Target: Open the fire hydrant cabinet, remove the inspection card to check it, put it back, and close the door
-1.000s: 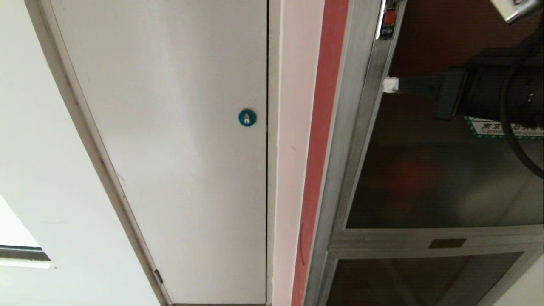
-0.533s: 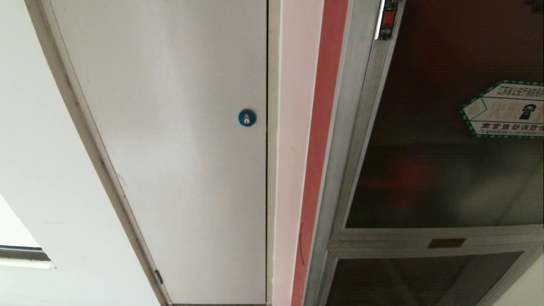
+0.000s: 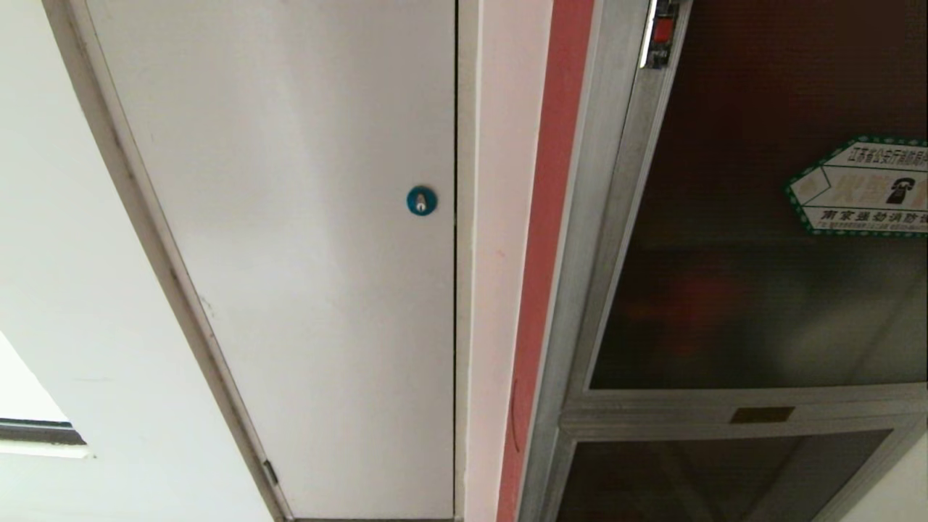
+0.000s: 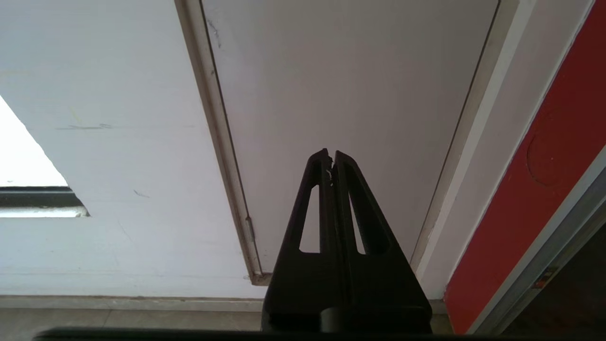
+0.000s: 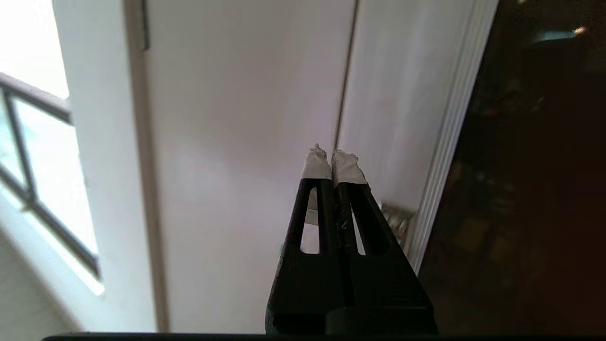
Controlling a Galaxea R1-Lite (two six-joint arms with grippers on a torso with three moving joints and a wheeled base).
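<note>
The fire hydrant cabinet's aluminium frame [image 3: 602, 217] runs up the right of the head view. Its door [image 3: 761, 290], a dark frosted-glass panel, lies flush in the frame. A white hexagonal green-bordered sticker [image 3: 863, 185] is on the glass and a small red latch [image 3: 663, 30] sits at the frame's top edge. The inspection card is hidden. Neither arm shows in the head view. My right gripper [image 5: 331, 154] is shut and empty, its taped tips facing the white wall closet beside the dark glass [image 5: 535, 166]. My left gripper [image 4: 330, 154] is parked, shut and empty.
A plain white door [image 3: 304, 254] with a blue round lock [image 3: 421, 200] fills the left. A red strip [image 3: 551, 217] separates it from the cabinet. A smaller dark glass panel [image 3: 710, 478] lies below the door. A window with a railing [image 5: 28, 142] shows in the right wrist view.
A second ago my right arm reached across the door with its tips at the frame, covering the sticker. It has since left the head view and the sticker shows.
</note>
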